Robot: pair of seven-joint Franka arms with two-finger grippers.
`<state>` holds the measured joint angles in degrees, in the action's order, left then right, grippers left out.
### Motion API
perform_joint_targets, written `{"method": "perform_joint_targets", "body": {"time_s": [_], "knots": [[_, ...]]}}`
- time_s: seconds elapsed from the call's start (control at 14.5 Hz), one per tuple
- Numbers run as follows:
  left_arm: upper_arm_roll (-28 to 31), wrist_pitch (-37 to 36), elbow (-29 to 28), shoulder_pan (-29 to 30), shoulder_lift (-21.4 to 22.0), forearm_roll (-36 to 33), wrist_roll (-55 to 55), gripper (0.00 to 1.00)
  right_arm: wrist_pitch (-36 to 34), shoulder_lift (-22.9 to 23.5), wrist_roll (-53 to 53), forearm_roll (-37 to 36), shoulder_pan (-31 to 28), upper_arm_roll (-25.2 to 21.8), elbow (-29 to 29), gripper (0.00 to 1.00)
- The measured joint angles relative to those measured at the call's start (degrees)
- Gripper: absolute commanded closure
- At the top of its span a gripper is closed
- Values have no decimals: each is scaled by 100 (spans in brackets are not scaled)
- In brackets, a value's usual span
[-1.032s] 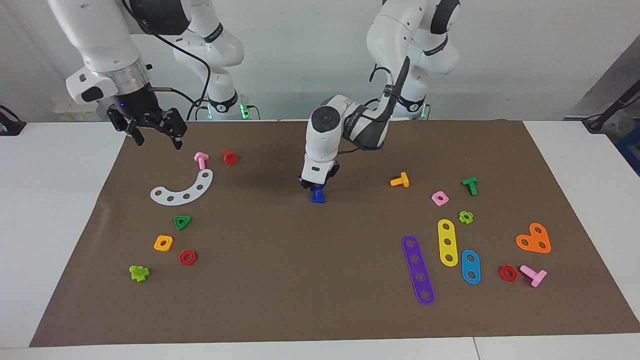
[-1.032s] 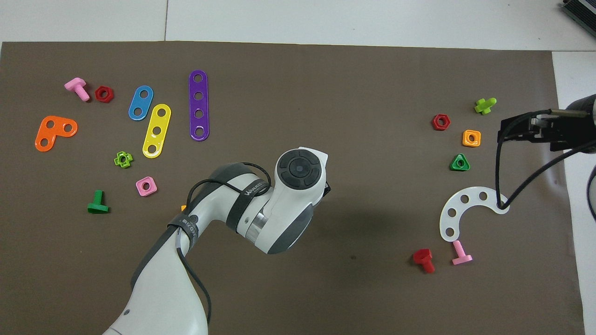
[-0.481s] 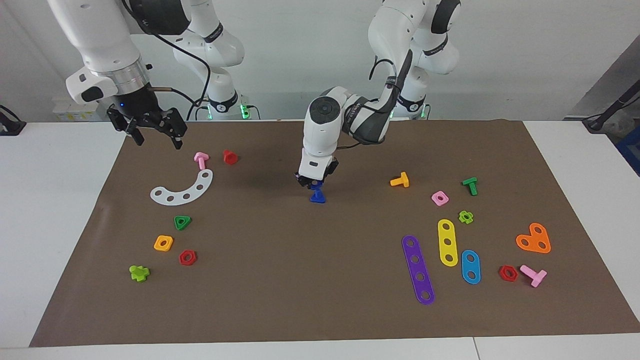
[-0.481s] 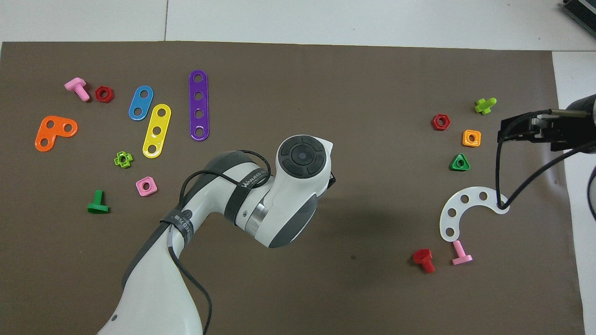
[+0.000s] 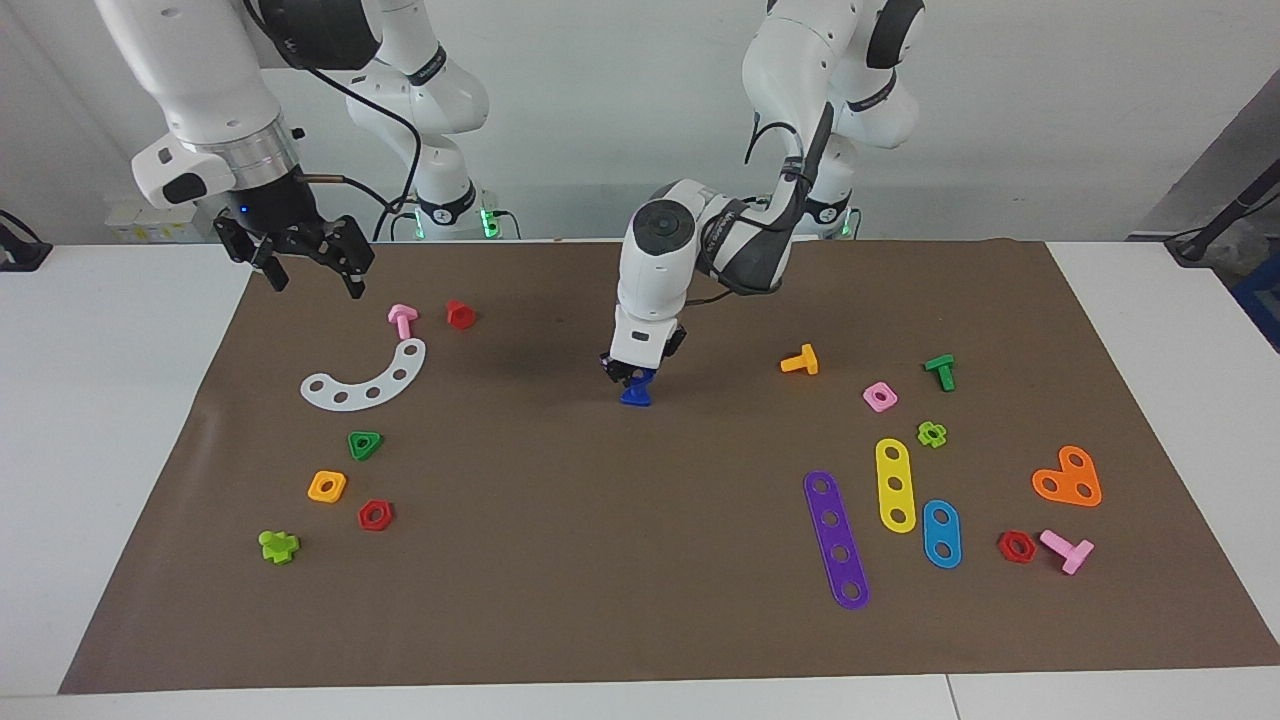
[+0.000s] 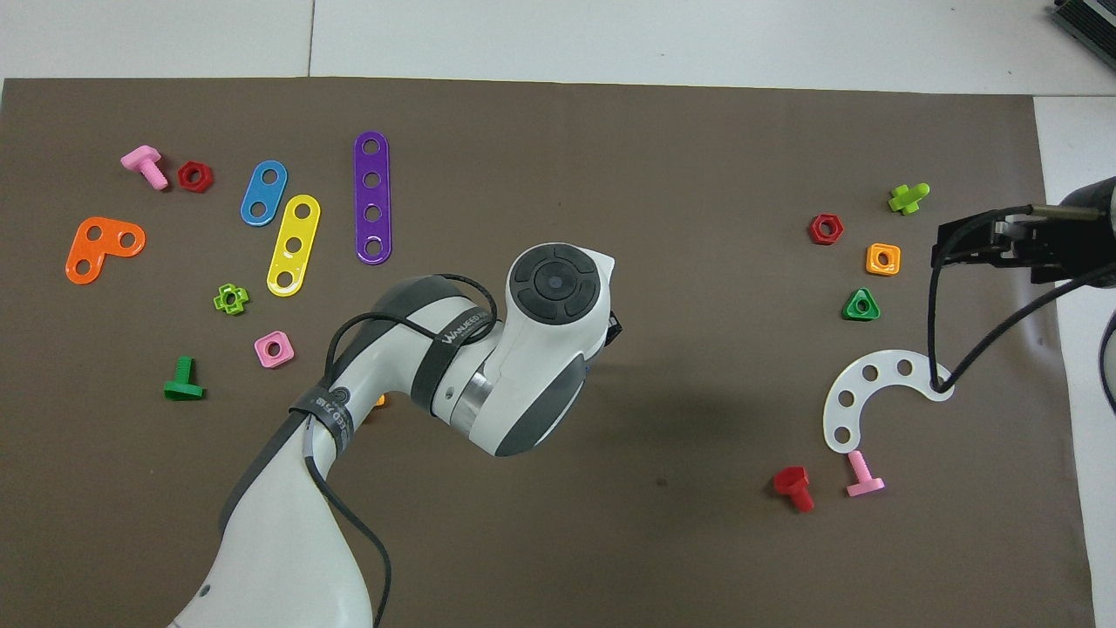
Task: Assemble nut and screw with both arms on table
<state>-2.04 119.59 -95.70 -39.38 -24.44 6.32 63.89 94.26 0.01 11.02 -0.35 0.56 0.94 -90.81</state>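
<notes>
Screw (image 5: 635, 394) stands head-down mid-mat with the left gripper (image 5: 631, 374) pinched shut on its upturned end; whether the nut sits there too, I can't tell. Over the last second the left arm's wrist has swung toward its own end of the table while the blue piece stayed put, which looks like twisting. The right gripper (image 5: 310, 277) waits open above the mat's edge.

- White curved strip (image 5: 365, 378) lies flat toward the right arm's end; pink bolt (image 5: 402, 320) and red bolt (image 5: 460, 314) lie nearer the robots.
- Green triangle nut (image 5: 365, 445), orange square nut (image 5: 327, 487), red hex nut (image 5: 375, 515) grouped farther out.
- Purple strip (image 5: 836, 540), yellow strip (image 5: 895, 485), light-blue oval strip (image 5: 941, 534) lie side by side toward the left arm's end.
- Orange heart plate (image 5: 1068, 478) flat, beside them.
</notes>
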Motion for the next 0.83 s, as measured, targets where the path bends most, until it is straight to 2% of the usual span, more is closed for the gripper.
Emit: {"method": "perform_joint_targets", "body": {"time_s": [0.62,0.69,0.76,0.83], "knots": [[-48,373,-533,-71,-17,1,0,100,0,0,0,0,0,0,-1,0],[-53,502,-607,-87,-14,1,0,72,0,0,0,0,0,0,-2,0],[-61,637,-680,-90,-13,1,0,13,0,0,0,0,0,0,-3,0],[-59,720,-722,-90,-13,1,0,0,0,0,0,0,0,0,-3,0]]}}
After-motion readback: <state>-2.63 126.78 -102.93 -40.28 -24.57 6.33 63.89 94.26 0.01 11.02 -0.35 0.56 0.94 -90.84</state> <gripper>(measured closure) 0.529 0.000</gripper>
